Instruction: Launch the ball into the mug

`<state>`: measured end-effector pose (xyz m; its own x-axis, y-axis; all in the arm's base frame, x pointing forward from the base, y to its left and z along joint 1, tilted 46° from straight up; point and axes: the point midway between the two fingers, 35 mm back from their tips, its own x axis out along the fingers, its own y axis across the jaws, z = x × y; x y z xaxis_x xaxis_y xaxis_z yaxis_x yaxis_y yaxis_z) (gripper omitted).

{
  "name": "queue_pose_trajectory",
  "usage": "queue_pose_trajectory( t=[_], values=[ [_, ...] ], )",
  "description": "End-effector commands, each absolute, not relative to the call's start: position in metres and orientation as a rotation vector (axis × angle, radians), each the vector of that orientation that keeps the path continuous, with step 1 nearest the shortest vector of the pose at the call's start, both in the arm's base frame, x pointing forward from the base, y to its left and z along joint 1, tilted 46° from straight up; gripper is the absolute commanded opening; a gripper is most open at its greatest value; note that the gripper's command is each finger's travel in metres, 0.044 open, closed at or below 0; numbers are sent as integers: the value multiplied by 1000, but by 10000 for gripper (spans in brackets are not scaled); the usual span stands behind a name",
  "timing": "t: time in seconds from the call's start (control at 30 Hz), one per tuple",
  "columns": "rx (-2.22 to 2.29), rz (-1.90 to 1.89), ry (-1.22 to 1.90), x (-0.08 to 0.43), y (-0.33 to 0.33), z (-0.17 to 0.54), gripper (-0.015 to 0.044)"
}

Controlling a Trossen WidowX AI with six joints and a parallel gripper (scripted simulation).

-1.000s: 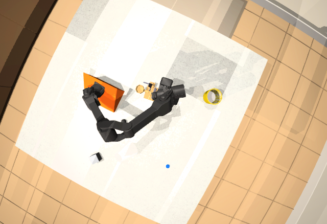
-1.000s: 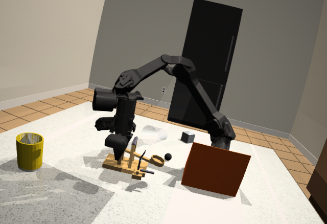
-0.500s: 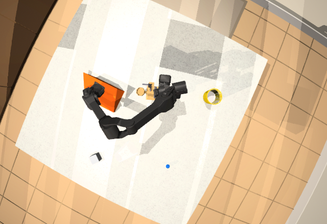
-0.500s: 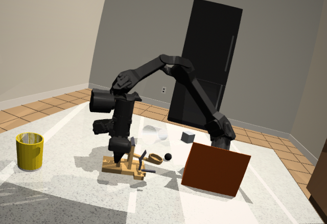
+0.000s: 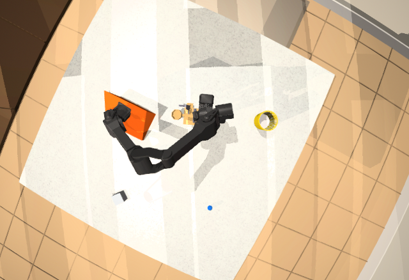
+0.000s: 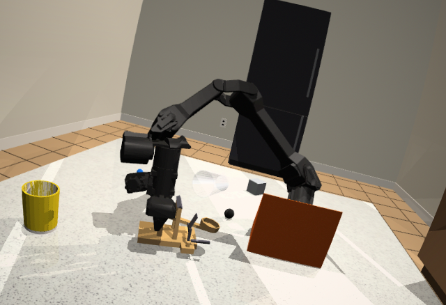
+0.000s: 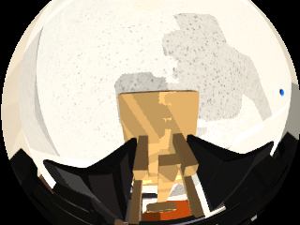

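Note:
The wooden catapult stands on the table. Its round cup is low on the side away from the mug and shows no ball. My gripper points down, shut on the catapult's wooden frame, with one finger on each side. The yellow mug stands upright beyond the catapult's other end, roughly in line with the cup in the top view. A small blue ball and a black ball lie on the table. The arm hides the black ball in the top view.
A large orange block stands by the arm's base, on the catapult's cup side. A grey cube and a translucent cylinder lie on the arm's far side in the exterior view. The arm arches over the table.

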<state>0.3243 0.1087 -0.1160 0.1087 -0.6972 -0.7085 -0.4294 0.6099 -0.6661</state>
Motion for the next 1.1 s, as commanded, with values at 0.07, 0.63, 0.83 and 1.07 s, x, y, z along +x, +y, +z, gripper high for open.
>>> queue_pose_trajectory(
  t=[0.07,0.63,0.83,1.07],
  values=[
    [-997,-246,1511,326,106,-121,0],
    [-990,-255,1521,325,98,-127,131],
    [-990,-255,1521,325,98,-127,289],
    [-987,-249,1523,322,141,-88,440]
  ],
)
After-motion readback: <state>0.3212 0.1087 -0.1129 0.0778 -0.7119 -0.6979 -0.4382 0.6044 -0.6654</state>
